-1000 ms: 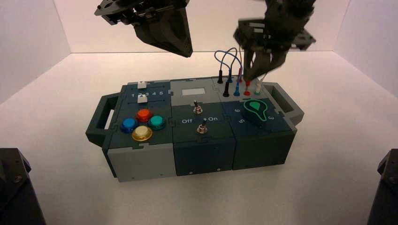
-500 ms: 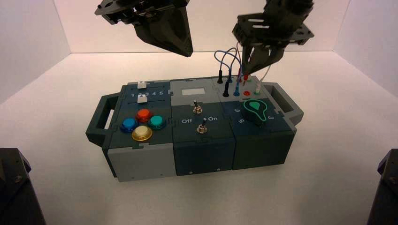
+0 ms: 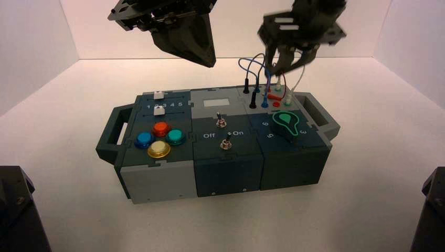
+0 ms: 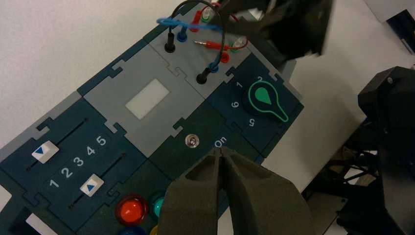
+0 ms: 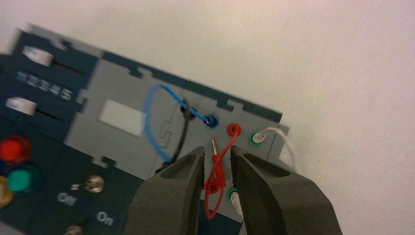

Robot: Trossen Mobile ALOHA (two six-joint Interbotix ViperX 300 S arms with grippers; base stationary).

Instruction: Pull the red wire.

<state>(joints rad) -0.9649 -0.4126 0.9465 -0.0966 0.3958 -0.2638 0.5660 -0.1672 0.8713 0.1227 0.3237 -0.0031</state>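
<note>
The box [image 3: 157, 181] stands on the white table [image 3: 367, 184], with a handle [image 3: 108, 133] at its left end. On the left section, two white sliders [image 4: 45, 152] run along a scale numbered 1 to 5, with red [image 3: 160, 128], blue [image 3: 144, 139], green [image 3: 175, 137] and yellow [image 3: 158, 149] buttons nearer the robot. The left gripper [image 4: 221, 157] hangs above the box's middle section, its fingers closed together and gripping nothing. In the middle section, a grey panel carries a white rectangle [image 4: 147, 99], and two toggle switches [image 3: 221, 122] stand nearer the robot beside the "Off" and "On" lettering. On the right section, a green-outlined knob [image 3: 286, 125] sits among numerals, and behind it is the socket panel with the black wire [image 4: 195, 29], the blue wire [image 5: 154, 122] and the white wire [image 5: 281, 139]. The right gripper [image 5: 218, 156] is raised above this socket panel, its fingers apart above the free plug of the red wire [image 5: 215, 178], which lies on the panel. That plug is out of its red socket [image 5: 233, 129], with its metal pin bare. The red lead loops below the fingers, and where its other end goes cannot be made out.
</note>
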